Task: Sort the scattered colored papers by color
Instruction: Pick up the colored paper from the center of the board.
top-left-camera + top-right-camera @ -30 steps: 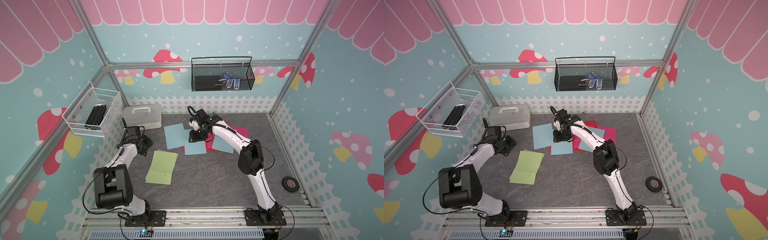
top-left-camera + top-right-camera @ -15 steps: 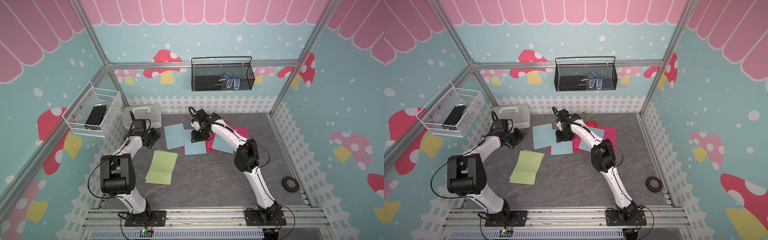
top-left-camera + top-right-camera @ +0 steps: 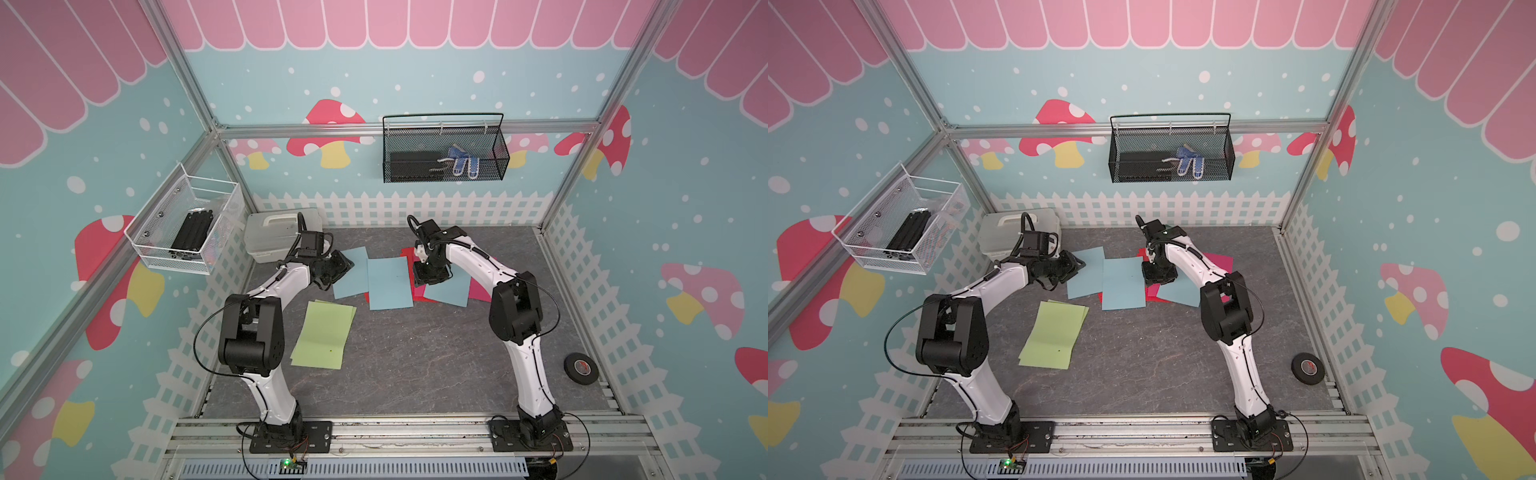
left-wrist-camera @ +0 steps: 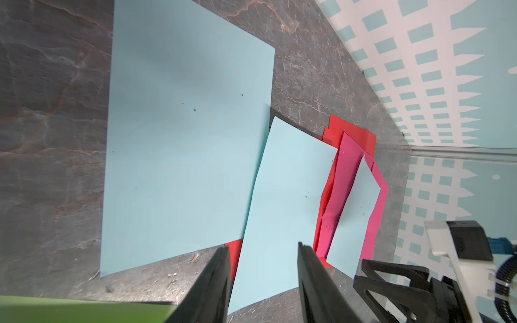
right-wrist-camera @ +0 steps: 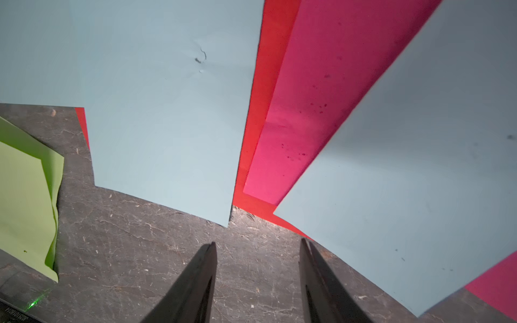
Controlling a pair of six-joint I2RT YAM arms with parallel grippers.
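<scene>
Left gripper [image 4: 261, 249]: jaws apart and empty, hanging over the near edge of the middle light blue sheet [image 4: 282, 201], lower centre of the wrist frame
Right gripper [image 5: 257, 243]: released, nothing between the jaws, bare table [image 5: 156, 251] under the tips, just off the paper edges
Papers: green sheets [image 3: 326, 336] lie stacked alone left of centre in a top view; three blue sheets overlap red sheets [image 3: 408, 255] and magenta sheets [image 3: 480, 291] in a heap at centre
Risk, double pick: the sheets are thin and overlapped, so a pinch at a blue edge could drag along the red one beneath
Risk, arms: both grippers crowd the same heap and could collide
Risk, creasing: flat paper offers no lip, so jaws scraping the table may buckle or tear it
Surfaces: papers matte, smooth, rectangular, some speckled or dented; table grey, veined, stone-like
</scene>
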